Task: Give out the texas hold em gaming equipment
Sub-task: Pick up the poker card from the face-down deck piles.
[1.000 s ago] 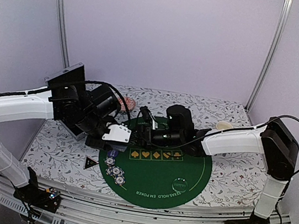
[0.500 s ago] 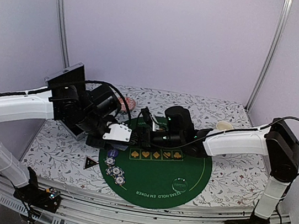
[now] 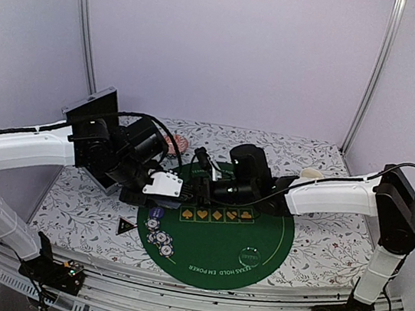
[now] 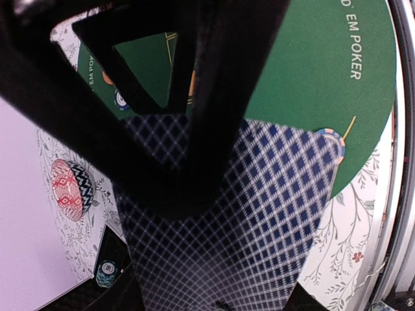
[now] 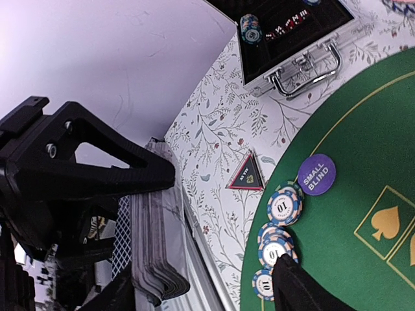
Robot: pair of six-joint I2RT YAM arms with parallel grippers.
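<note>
Leftward since before, the right pincer (image 3: 198,190) has reached the card deck (image 5: 152,249), jaws apart around its edge. The left pincer (image 3: 166,188) grips that deck above the green mat's (image 3: 272,246) left edge.

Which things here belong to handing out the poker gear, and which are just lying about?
For the job:
card deck
striped poker chips
purple small blind button
green poker mat
chip case

Lying about:
pink patterned dish
cream mug
</note>
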